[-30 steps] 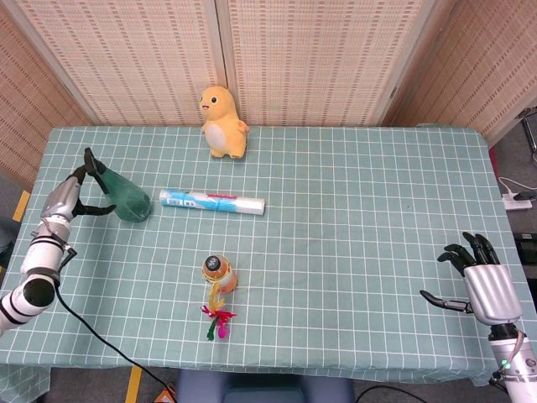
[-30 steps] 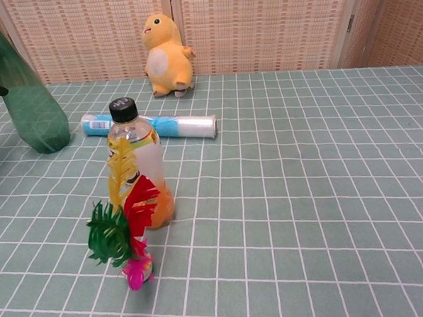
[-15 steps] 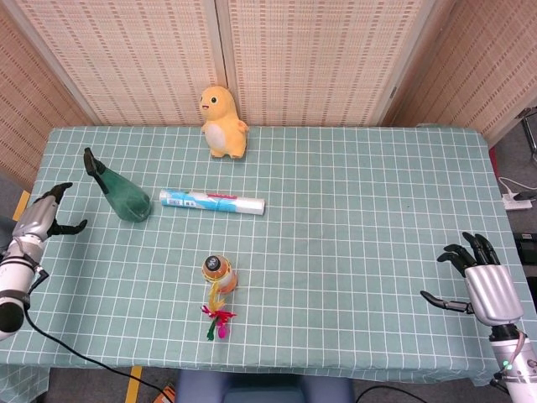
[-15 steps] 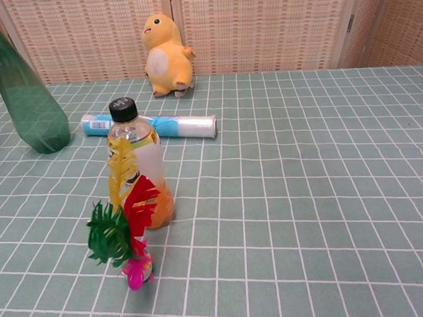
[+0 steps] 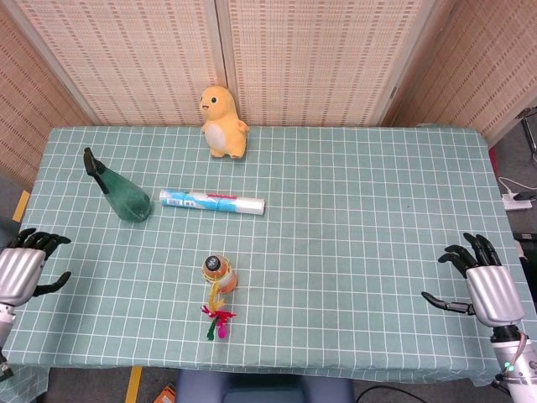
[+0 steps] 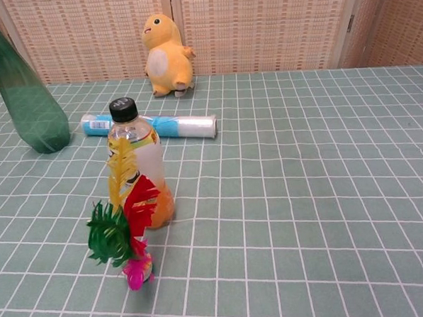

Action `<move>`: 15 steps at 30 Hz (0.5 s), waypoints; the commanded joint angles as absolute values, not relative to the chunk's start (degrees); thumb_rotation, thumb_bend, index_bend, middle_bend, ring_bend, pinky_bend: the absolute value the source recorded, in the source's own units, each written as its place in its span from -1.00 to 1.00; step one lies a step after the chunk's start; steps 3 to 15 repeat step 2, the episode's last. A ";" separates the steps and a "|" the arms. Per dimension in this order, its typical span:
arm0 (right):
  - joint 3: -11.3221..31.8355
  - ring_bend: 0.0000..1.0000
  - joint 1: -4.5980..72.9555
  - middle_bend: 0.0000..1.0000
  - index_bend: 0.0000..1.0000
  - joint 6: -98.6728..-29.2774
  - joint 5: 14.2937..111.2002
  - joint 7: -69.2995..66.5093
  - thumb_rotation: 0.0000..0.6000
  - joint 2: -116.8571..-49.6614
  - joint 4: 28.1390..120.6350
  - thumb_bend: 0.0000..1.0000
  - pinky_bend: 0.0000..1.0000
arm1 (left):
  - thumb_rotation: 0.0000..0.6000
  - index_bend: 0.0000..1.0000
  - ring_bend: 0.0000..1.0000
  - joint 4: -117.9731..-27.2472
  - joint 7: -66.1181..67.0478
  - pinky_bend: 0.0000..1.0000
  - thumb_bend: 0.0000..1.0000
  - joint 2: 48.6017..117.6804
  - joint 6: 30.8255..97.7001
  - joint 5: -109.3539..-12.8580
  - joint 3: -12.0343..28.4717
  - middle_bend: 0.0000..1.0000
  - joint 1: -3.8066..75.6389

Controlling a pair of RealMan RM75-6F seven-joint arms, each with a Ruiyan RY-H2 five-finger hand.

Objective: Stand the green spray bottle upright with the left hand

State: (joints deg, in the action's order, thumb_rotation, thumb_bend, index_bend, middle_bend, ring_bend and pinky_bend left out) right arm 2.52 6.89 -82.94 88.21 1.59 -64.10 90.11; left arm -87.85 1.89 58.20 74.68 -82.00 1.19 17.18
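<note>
The green spray bottle (image 5: 122,191) stands tall on the worktop (image 5: 352,252), up and to the right of the left hand (image 5: 21,273), which is empty with fingers spread.

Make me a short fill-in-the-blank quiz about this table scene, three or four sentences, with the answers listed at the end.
1. The green spray bottle stands ____ on its base, with no robot hand touching it.
2. The left robot hand hangs at the table's left edge, open and holding ____.
3. The yellow plush toy sits at the ____ edge of the table.
4. The cylinder lying between the spray bottle and the table's middle is a wrapped ____.

Missing words: upright; nothing; far; roll
</note>
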 commanded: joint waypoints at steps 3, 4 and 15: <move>2.56 -0.86 6.83 -0.44 -0.21 -83.06 88.19 1.48 1.00 -64.14 90.07 -1.00 -0.84 | 1.00 -0.45 -0.60 -88.38 3.74 -0.75 -0.52 61.04 79.11 -84.47 1.02 -0.46 14.87; 2.56 -0.86 6.83 -0.44 -0.21 -83.06 88.19 1.48 1.00 -64.14 90.07 -1.00 -0.84 | 1.00 -0.45 -0.60 -88.38 3.74 -0.75 -0.52 61.04 79.11 -84.47 1.02 -0.46 14.87; 2.56 -0.86 6.83 -0.44 -0.21 -83.06 88.19 1.48 1.00 -64.14 90.07 -1.00 -0.84 | 1.00 -0.45 -0.60 -88.38 3.74 -0.75 -0.52 61.04 79.11 -84.47 1.02 -0.46 14.87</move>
